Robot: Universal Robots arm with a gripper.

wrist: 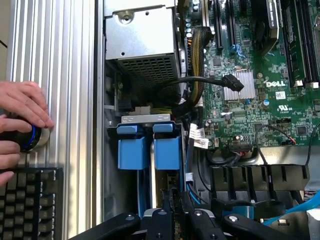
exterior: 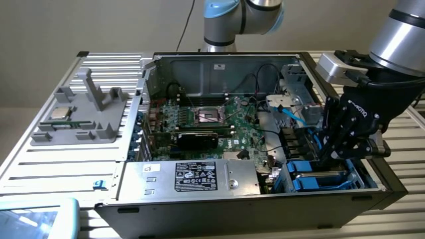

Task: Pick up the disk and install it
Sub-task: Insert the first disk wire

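Operator: Gripper (exterior: 335, 154) state?
Observer: Fingers drawn narrow, pinching the near edge of the disk (wrist: 167, 150). In the exterior view the gripper sits low in the drive bay (wrist: 145, 118), at four o'clock of the open case (exterior: 252, 209).
Operator: Disk position?
Observer: On edge in the bay, its blue carrier just beside a second blue carrier (wrist: 132, 147), the two level. Blue cable (exterior: 292, 112) near, at two o'clock. Motherboard (exterior: 219, 119) at centre, power-supply box (exterior: 192, 177) at six o'clock.
Operator: Step?
Observer: Judged: install, late stage. Pick-up is done and the disk looks seated or nearly so. Cannot tell whether the carrier has latched.
Operator: Next move calls for?
Observer: Probably a straight line along the bay, with no sideways drag on the neighbour or the cable.
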